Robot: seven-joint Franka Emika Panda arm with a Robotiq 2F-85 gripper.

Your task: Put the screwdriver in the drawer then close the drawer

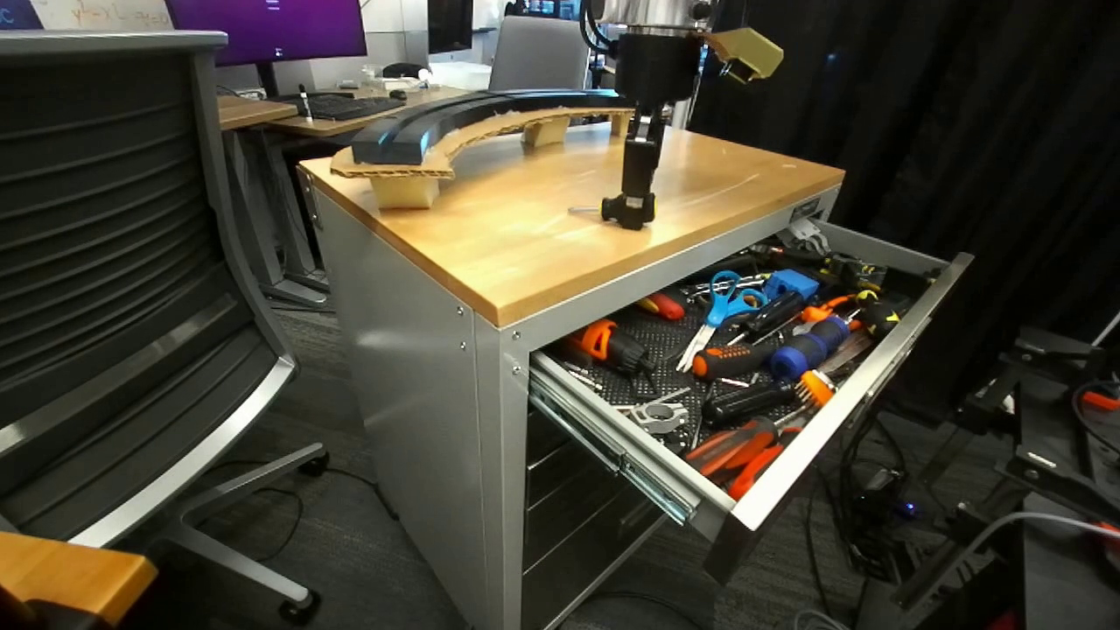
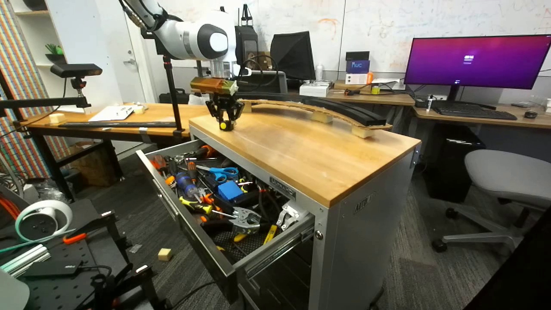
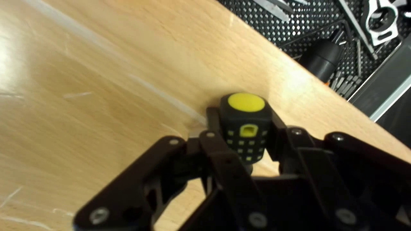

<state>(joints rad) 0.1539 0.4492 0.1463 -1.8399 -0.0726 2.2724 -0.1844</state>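
Observation:
The screwdriver is a stubby black tool with a yellow end cap. Its handle shows in both exterior views and in the wrist view. My gripper has a finger against each side of the handle and is shut on it, at or just above the wooden worktop. The short shaft points away from the drawer's far end in an exterior view; I cannot tell whether the tool touches the wood. The grey top drawer is pulled wide open; its side shows in the wrist view.
The drawer holds many tools, including blue scissors, a blue block and an orange-black tool. A black curved track on cardboard stands along the worktop's back. The worktop's front edge lies between gripper and drawer.

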